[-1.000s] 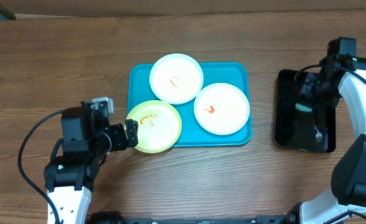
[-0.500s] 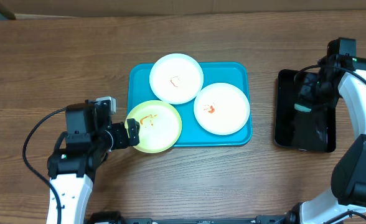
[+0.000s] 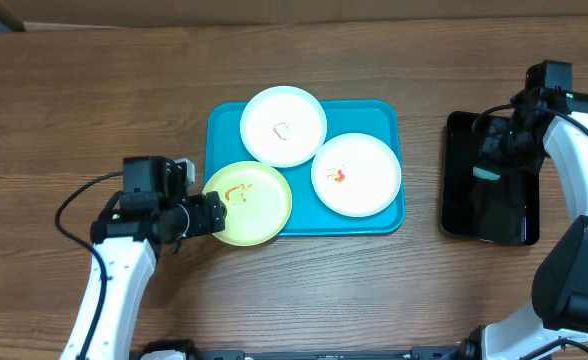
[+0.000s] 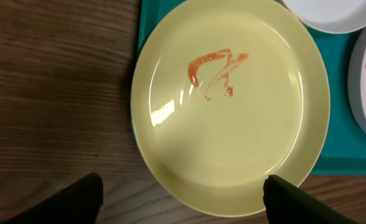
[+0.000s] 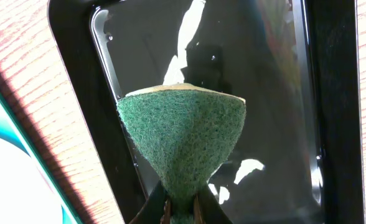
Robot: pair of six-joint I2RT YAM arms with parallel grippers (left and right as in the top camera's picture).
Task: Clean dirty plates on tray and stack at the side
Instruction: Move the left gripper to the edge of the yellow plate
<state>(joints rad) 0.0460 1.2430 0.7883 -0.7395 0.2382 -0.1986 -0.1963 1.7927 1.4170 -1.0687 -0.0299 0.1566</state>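
A wooden desk [image 3: 94, 90] is seen from above, with the turquoise tray [image 3: 222, 130] laid at its middle and a smaller glossy black tray [image 3: 469, 215] set well apart on the right. Three plates are carried on the turquoise tray. A white plate [image 3: 283, 125] is placed at the back and another white plate [image 3: 356, 175] at the right. A yellow-green plate [image 3: 249, 203] is laid over the front left corner, its rim overhanging onto the desk. Orange-red smears [image 4: 214, 68] are seen in each plate's centre.

The left tool [image 3: 211, 213] is held wide at the yellow-green plate's outer rim; contact cannot be judged. The right tool [image 5: 182, 213] is held over the black tray, closed narrowly on a green sponge [image 5: 183, 137], which is pinched at its base.
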